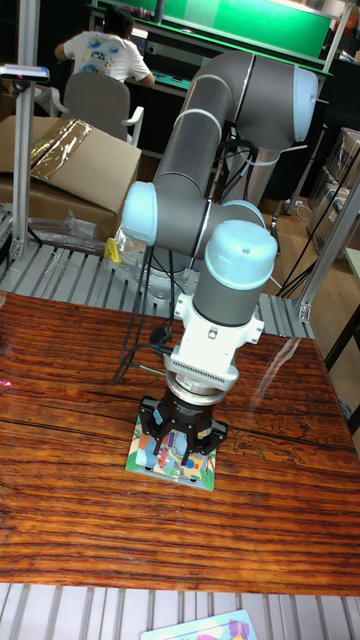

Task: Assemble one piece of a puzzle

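The grey and pale-blue UR5 arm (215, 170) reaches forward and points its wrist straight down over a glossy reddish-brown wooden tabletop (70, 430). At its end, the black two-finger gripper (180, 450) hangs directly above a colourful square puzzle board with a pale green border (150, 462), which lies flat on the wood near the middle of the table. The gripper body covers most of the board's upper half, and the fingers come down onto or very close to its pictured surface, around the board's centre. From this view I cannot tell whether the fingers are spread, closed, or pinching a piece, since their tips blend into the busy pattern beneath them; no separate loose piece can be made out. At the bottom edge of the view, on the ribbed metal frame beyond the wood, the corner of 1 more flat colourful board with a light blue edge (205, 628) shows. Behind the table sit a brown cardboard box (60, 165) and a person in a white shirt (100, 52) seated on a grey chair, facing away.
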Robot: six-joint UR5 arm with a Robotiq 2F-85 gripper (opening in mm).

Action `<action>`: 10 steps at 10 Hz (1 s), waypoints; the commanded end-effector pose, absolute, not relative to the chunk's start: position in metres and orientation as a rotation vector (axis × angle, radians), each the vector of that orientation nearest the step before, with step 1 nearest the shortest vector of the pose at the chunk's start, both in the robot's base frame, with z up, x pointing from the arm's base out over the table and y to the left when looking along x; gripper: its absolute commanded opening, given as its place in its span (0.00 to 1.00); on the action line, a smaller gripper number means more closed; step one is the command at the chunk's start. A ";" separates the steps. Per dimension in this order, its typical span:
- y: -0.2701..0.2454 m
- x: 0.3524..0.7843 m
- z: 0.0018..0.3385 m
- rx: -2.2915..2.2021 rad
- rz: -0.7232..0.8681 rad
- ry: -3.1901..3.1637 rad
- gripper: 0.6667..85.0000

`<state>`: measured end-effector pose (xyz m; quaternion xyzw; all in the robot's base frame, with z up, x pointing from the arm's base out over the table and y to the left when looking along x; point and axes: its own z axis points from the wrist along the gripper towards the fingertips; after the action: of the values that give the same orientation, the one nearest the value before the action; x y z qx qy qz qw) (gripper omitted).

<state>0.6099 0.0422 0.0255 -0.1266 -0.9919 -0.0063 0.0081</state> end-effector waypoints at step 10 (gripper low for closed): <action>0.052 0.587 0.011 -0.378 -0.008 -3.089 0.01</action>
<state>0.5922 0.0506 0.0144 -0.1245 -0.9922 0.0005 0.0100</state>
